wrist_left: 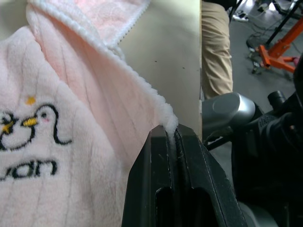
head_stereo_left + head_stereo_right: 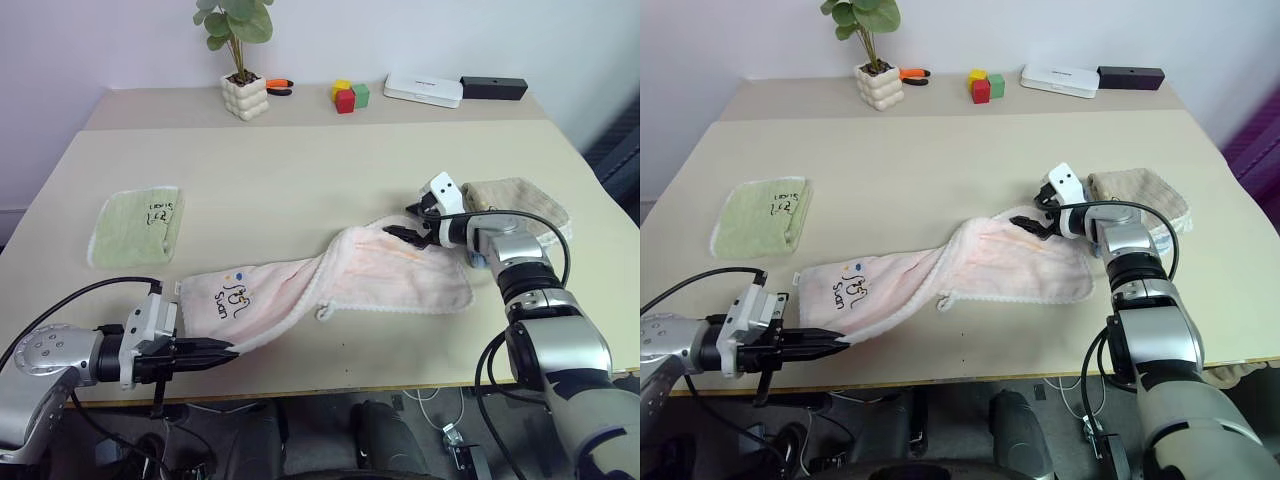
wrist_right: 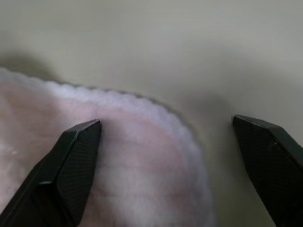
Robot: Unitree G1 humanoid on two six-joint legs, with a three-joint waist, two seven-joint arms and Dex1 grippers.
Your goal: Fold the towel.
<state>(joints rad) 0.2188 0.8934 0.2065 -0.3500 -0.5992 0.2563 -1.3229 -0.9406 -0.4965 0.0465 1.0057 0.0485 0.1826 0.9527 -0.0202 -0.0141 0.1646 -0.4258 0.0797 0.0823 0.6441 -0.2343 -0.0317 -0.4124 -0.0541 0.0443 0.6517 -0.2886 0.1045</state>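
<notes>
My left gripper pinches the near-left corner of the pink towel twisted across the counter, so I lower the wide-open right gripper squarely over its far-right corner before closing.

You are looking at a beige table with a second, narrower tabletop butted against its far edge. On the near table the pale pink towel is lying stretched and twisted across the middle, its embroidered end stopping short of the near edge. A light green folded towel is resting well apart on the left, and a tan folded towel is sitting at the right, just beside the pink one. Along the far tabletop a potted plant, an orange-handled tool, coloured blocks, a white flat box and a black bar are standing in a row.
</notes>
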